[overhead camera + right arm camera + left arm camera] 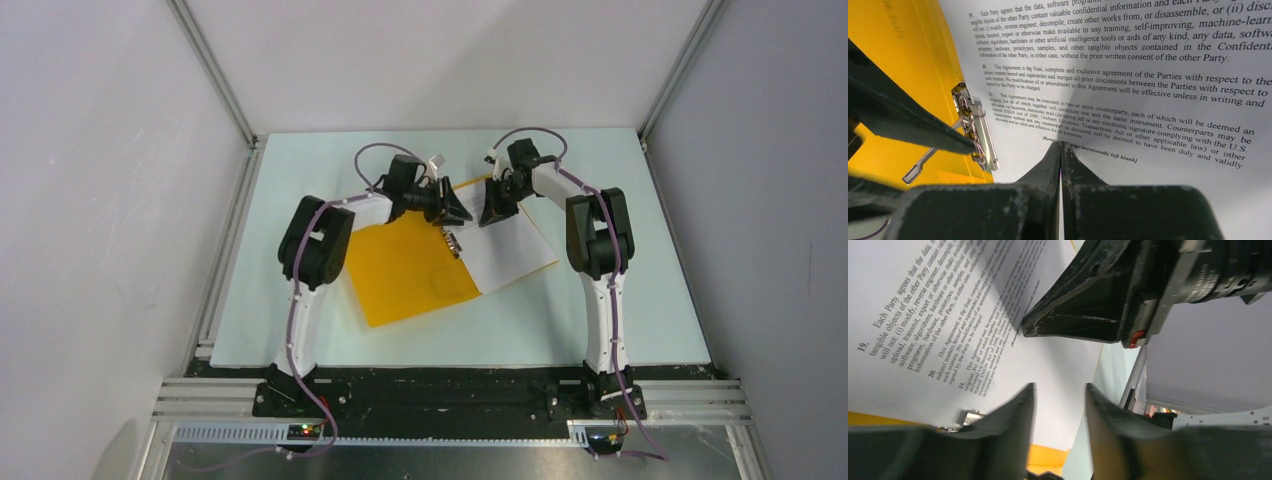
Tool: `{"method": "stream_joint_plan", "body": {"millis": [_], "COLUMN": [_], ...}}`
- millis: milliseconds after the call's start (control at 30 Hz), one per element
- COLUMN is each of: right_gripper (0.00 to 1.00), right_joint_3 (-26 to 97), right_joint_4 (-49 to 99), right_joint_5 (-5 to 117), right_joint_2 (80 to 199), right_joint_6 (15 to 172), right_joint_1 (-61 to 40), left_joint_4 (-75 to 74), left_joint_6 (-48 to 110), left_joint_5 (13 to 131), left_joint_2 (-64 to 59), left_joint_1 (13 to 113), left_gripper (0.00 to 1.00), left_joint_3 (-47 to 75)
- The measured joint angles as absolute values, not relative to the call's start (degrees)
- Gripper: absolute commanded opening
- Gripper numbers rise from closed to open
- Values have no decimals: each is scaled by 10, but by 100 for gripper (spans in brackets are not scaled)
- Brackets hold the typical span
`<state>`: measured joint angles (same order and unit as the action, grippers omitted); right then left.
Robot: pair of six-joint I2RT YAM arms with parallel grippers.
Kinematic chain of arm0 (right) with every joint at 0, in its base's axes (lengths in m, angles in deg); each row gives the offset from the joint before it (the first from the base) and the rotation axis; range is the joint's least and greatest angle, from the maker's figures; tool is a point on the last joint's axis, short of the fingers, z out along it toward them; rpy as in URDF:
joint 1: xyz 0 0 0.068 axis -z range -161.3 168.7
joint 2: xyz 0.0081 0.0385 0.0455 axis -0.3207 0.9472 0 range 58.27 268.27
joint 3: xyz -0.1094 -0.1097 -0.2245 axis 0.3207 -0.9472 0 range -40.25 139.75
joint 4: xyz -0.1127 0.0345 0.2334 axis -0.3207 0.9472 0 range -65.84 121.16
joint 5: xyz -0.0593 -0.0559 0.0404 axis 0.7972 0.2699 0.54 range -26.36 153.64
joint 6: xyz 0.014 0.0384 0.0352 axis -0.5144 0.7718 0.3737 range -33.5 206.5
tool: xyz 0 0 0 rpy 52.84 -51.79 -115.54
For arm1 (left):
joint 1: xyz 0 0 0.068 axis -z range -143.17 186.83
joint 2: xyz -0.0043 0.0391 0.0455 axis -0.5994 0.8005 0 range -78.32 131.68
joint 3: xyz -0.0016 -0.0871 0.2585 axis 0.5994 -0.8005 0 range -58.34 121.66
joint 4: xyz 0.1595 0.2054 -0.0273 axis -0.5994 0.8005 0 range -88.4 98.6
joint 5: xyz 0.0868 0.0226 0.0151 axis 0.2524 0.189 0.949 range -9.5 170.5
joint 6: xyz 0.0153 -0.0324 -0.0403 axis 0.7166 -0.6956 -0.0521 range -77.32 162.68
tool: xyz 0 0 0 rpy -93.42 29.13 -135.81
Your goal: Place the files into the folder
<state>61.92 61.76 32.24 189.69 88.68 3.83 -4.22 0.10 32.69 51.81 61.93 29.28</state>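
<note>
Right gripper (1061,145), closed and empty, presses the files (1148,75) mid-frame; left gripper (1058,390), parted and empty, hovers just left, by the folder (400,270).

A robotics lab test cell is indicated: a pale table (480,335) is enclosed by plain white panels (100,200) set in aluminium profiles (212,70) at 9, 12 and 3 o'clock. At 6 o'clock a left arm (297,320) and a right arm (600,310), each trailed by purple cable (375,150), are bolted to a black base plate (450,395) beside slotted metal rails (440,432)
</note>
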Motion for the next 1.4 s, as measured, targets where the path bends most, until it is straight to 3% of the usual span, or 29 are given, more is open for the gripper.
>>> {"method": "stream_joint_plan", "body": {"millis": [67, 233, 433, 500, 667, 867, 1167, 1400], "right_gripper": [4, 28, 37, 38, 51, 38, 28, 34], "right_joint_3": [622, 625, 624, 620, 608, 607, 598, 592], "right_joint_4": [618, 617, 616, 613, 613, 619, 620, 620], "right_joint_5": [321, 317, 311, 307, 293, 265, 230, 226], "right_joint_2": [1897, 1881, 1817, 1799, 1790, 1796, 1813, 1824], "right_joint_6": [890, 905, 925, 933, 961, 1004, 1044, 1051], "right_joint_1": [39, 40, 39, 39, 37, 7, -26, -26], "left_joint_4": [-38, -8, 75, 107, 169, 206, 208, 204], "left_joint_6": [9, 30, 34, 26, 10, -5, -26, -39], "left_joint_5": [347, 428, 570, 607, 648, 651, 644, 637], "left_joint_2": [498, 380, 273, 280, 352, 424, 444, 462], "left_joint_1": [620, 613, 603, 603, 607, 625, 633, 633], "left_gripper": [59, 63, 56, 54, 46, 36, 31, 26], "left_joint_3": [284, 260, 261, 261, 261, 266, 288, 294]}}
